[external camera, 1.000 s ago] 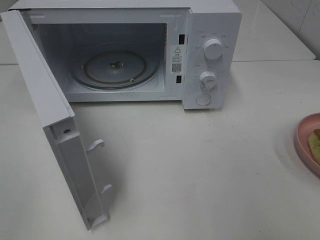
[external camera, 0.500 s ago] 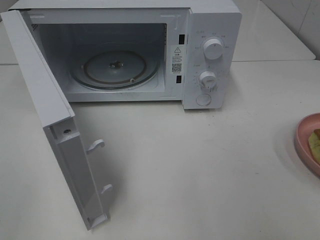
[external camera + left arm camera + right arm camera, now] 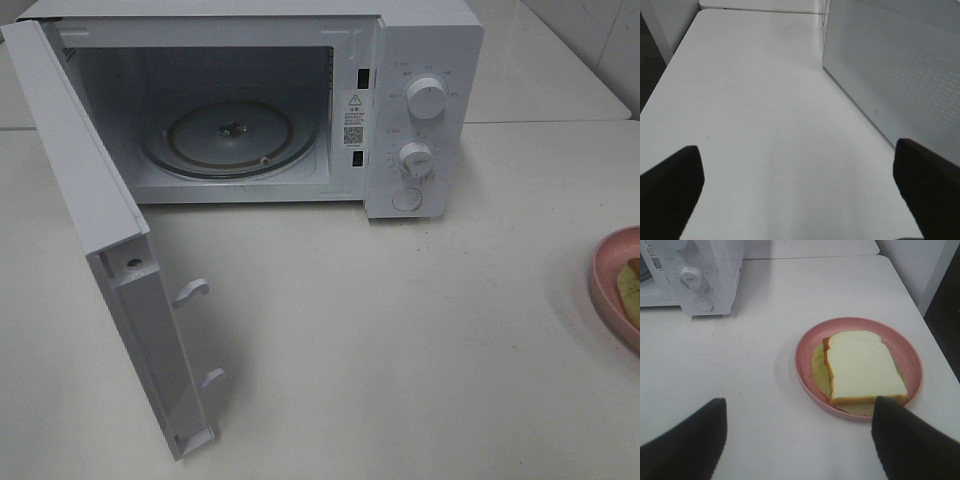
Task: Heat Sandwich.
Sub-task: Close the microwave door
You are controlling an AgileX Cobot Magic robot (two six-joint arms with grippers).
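Microwave: white, stands at the 12 o'clock end of the table in the overhead view, cavity exposed.
Door: swung fully open, hinged on the left side, reaching toward 7 o'clock; two latch hooks visible on its inner edge.
Turntable: glass, seated on the cavity floor, nothing on it.
Controls: two round knobs and one round button on the panel at the right of the cavity.
Table: white, bare surface in front of the microwave.
Plate: pink, round, at the 3 o'clock edge of the overhead view, well apart from the microwave.
Sandwich: lies flat on the plate, white bread uppermost, tan crust, pale yellow-green filling showing at the edges.
Left gripper: jaws spread wide, nothing between them, above bare table beside the door's outer face.
Right gripper: jaws spread wide, holding nothing, near the plate, not touching it.
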